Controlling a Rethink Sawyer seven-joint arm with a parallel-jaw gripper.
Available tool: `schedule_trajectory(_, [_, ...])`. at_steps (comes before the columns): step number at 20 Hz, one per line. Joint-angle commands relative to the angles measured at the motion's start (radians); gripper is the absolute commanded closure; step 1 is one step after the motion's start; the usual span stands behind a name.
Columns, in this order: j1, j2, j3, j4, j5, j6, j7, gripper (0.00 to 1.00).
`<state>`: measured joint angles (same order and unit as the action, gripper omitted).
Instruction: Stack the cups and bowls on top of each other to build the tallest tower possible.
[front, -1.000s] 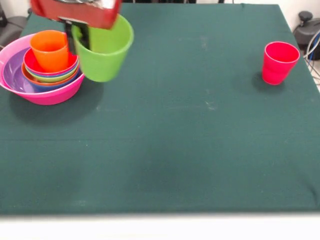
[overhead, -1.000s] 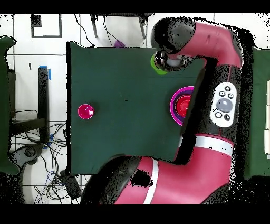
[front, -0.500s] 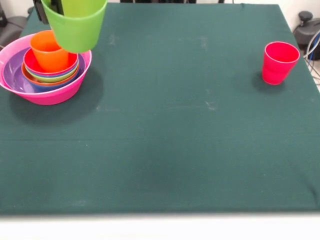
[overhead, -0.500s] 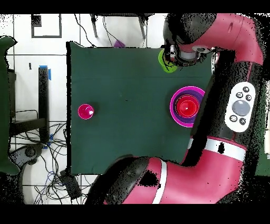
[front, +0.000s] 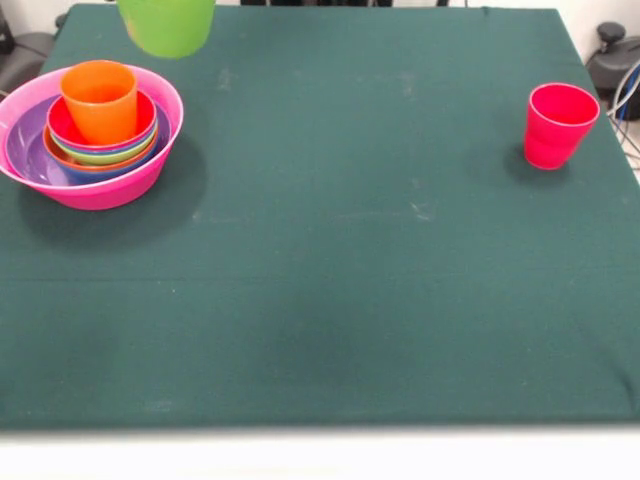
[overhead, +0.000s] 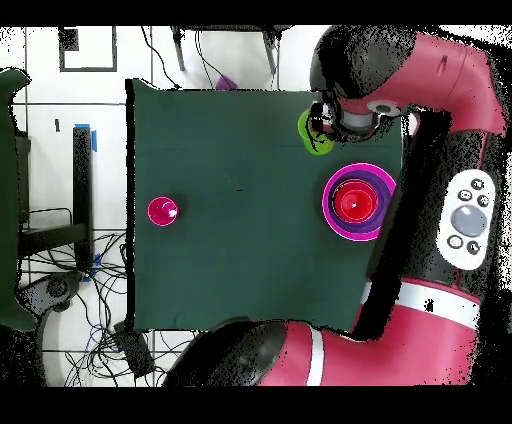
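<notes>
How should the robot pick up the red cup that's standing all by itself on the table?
Probably by the rim, from straight above. The red-pink cup stands upright with its mouth open to the top, alone on the green table with nothing beside it. One finger could go inside and one outside the wall. Its sides taper downward, so squeezing the whole body might let it slip.

The lime green cup (front: 166, 25) is raised higher than a second ago, only its lower part now showing at the top edge of the front view, and is carried closer above the tower (front: 90, 135).
</notes>
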<state>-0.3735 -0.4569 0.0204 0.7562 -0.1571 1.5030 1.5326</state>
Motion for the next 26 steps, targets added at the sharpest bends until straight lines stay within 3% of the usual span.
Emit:
schedule_trajectory(1, [-0.051, -0.077, 0.096, 0.327, -0.027, -0.143, -0.333, 1.0])
schedule_trajectory(10, [-0.089, -0.121, 0.12, 0.47, -0.068, -0.256, -0.302, 1.0])
schedule_trajectory(26, [-0.133, -0.102, 0.158, 0.556, -0.132, -0.416, -0.256, 1.0])
